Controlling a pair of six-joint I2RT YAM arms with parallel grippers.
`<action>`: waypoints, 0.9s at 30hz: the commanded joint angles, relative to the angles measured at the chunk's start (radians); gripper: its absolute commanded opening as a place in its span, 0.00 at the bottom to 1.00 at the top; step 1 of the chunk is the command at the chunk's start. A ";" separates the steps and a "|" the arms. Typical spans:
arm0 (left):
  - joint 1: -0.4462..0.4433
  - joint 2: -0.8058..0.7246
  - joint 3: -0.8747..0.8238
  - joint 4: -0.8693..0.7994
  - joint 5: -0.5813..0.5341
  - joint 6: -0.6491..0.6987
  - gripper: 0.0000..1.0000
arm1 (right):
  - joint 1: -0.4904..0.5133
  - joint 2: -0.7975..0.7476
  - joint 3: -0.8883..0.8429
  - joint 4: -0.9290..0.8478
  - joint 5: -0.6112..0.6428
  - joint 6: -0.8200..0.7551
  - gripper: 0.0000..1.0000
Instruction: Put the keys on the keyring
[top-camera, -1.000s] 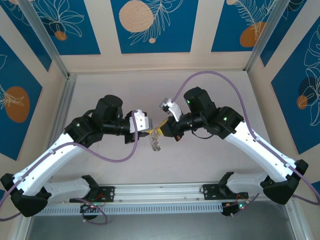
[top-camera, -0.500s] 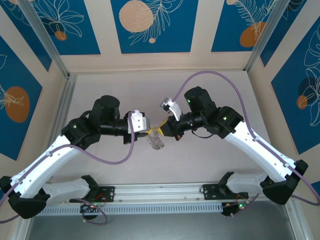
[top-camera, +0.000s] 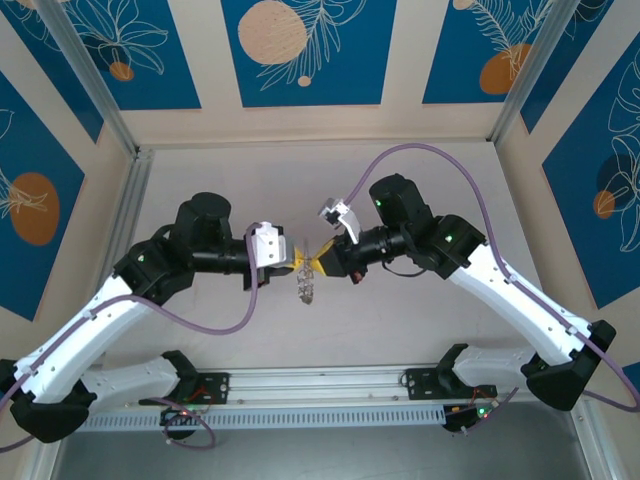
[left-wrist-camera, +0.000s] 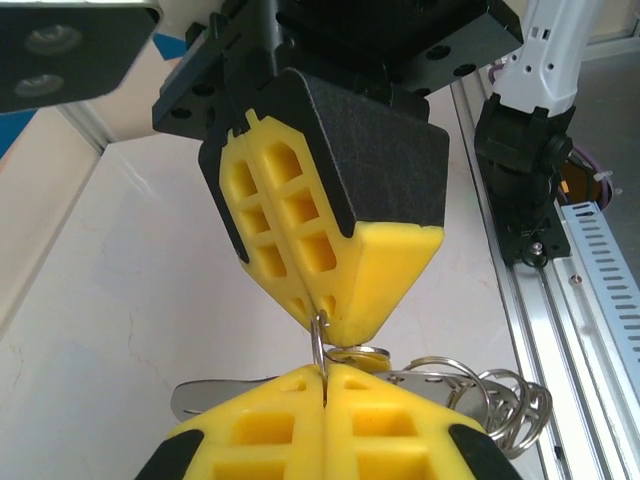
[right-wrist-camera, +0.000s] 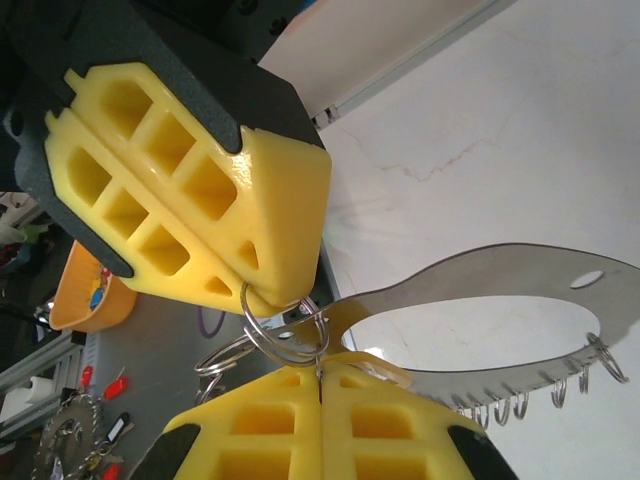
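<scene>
**While pinched from both sides, the keyring (top-camera: 308, 285) hangs centrally**

It dangles nearer than the tips; left gripper (top-camera: 297, 262) and right gripper (top-camera: 318, 263) meet nose to nose (yellow tips nearly touching), each clamped tight on small wire rings (left-wrist-camera: 515, 400).

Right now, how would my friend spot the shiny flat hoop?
Over the pale table, the left gripper and right gripper meet yellow tip to tip. Below them hangs the flat grey metal hoop, the only thing edged with tiny silver rings.
</scene>
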 joint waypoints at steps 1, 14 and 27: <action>-0.014 -0.045 0.005 0.093 0.097 -0.028 0.00 | -0.008 -0.034 -0.036 0.026 -0.038 0.021 0.00; -0.013 -0.048 -0.001 0.154 0.174 -0.096 0.00 | 0.002 -0.224 -0.088 0.101 0.071 -0.032 0.40; -0.008 -0.039 0.007 0.244 0.336 -0.231 0.00 | 0.062 -0.235 -0.061 0.249 0.055 -0.168 0.44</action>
